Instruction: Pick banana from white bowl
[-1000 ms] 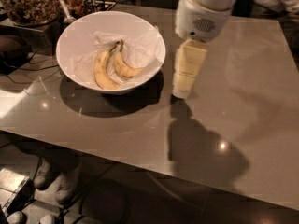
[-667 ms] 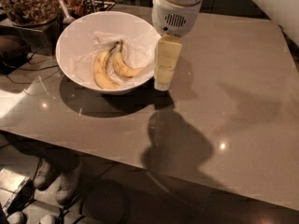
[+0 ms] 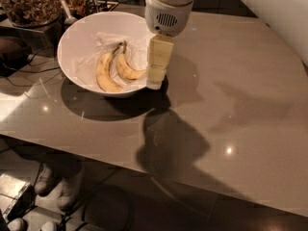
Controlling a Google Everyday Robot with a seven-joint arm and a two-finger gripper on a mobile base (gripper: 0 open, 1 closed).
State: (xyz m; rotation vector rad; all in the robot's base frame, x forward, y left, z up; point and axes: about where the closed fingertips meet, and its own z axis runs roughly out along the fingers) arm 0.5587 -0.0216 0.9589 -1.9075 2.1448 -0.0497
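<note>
ok so starting at the far left corner of the table [image 3: 240, 105]: a clear container of brown bits [image 3: 24, 4] is sitting just past the edge there, and a dark cable [image 3: 29, 72] is trailing along the left edge below it. Next to that, the white bowl [image 3: 77, 40] is sitting on the table near that same far left corner, and some crinkly white paper [image 3: 108, 40] is lining it. The banana [image 3: 102, 73] is lying in the bowl, left of middle, curving like a fat crescent with its dark stem pointing toward the far edge. A second banana [image 3: 129, 71] is lying just beside it on the right, stems nearly meeting. Right after that, the gripper [image 3: 155, 83] is hanging straight down over the bowl's right rim, tip by the second banana's end. Honestly can't tell if it's spread or pressed together. It's casting a big shadow [image 3: 173, 143] toward the near edge.
</note>
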